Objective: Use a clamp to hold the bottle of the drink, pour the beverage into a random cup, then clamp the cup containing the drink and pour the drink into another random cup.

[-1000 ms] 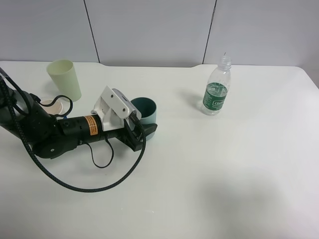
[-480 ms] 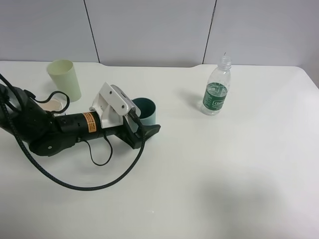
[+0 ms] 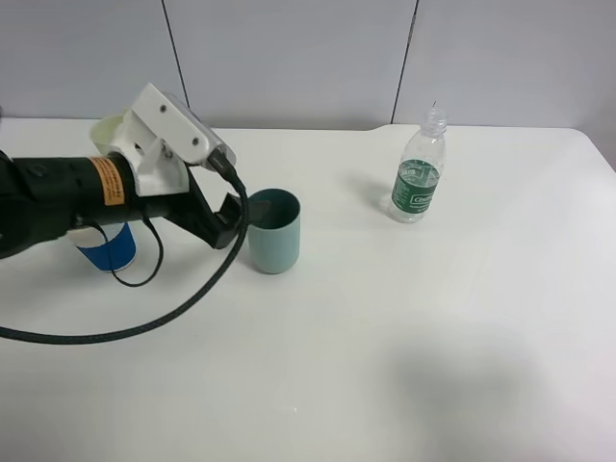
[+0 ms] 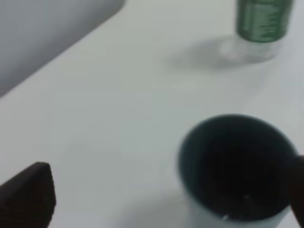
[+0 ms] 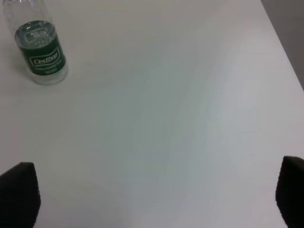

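Observation:
The teal cup (image 3: 274, 232) stands upright on the white table (image 3: 385, 337), its dark inside (image 4: 236, 164) showing no liquid that I can make out. My left gripper (image 3: 227, 206) hovers just left of it, open, holding nothing. In the left wrist view the left gripper (image 4: 166, 192) has one finger (image 4: 29, 194) far from the cup and the other at the cup's side. The bottle (image 3: 419, 175) with a green label stands at the back right, also seen as the bottle (image 5: 40, 53) in the right wrist view. The right gripper (image 5: 154, 194) is open over bare table. The pale green cup (image 3: 104, 131) peeks out behind the left arm.
A blue-sleeved white cup (image 3: 108, 246) stands under the left arm, at the left. A black cable (image 3: 144, 322) loops down from that arm over the table in front of the cups. The right arm does not show in the exterior view.
The left gripper opened and let go of the teal cup, then rose and drew back to the left. The cup stays upright. The blue-sleeved cup came into view.

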Tool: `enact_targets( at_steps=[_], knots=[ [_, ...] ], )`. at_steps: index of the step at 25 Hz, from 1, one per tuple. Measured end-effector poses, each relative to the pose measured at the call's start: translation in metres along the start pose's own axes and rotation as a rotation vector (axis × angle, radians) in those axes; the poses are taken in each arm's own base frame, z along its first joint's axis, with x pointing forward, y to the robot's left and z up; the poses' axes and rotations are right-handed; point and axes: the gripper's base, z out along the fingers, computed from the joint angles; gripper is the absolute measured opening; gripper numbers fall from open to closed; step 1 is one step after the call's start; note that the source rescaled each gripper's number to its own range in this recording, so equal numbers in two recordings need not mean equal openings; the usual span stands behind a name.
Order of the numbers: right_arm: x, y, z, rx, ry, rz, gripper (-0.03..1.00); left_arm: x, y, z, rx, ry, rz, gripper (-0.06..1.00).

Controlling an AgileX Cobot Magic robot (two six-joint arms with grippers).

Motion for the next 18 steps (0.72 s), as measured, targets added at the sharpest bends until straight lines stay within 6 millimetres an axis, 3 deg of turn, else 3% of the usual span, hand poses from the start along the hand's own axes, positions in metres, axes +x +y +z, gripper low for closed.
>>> enact_targets(
  at_steps=[8, 18],
  knots=[
    [0.000, 0.000, 0.000, 0.000, 0.000, 0.000, 1.00, -0.030, 0.010, -0.071, -0.160, 0.058, -0.117, 0.98],
    [0.000, 0.000, 0.000, 0.000, 0.000, 0.000, 1.00, -0.048, 0.019, -0.170, -0.341, 0.132, -0.185, 0.99]
  ],
)
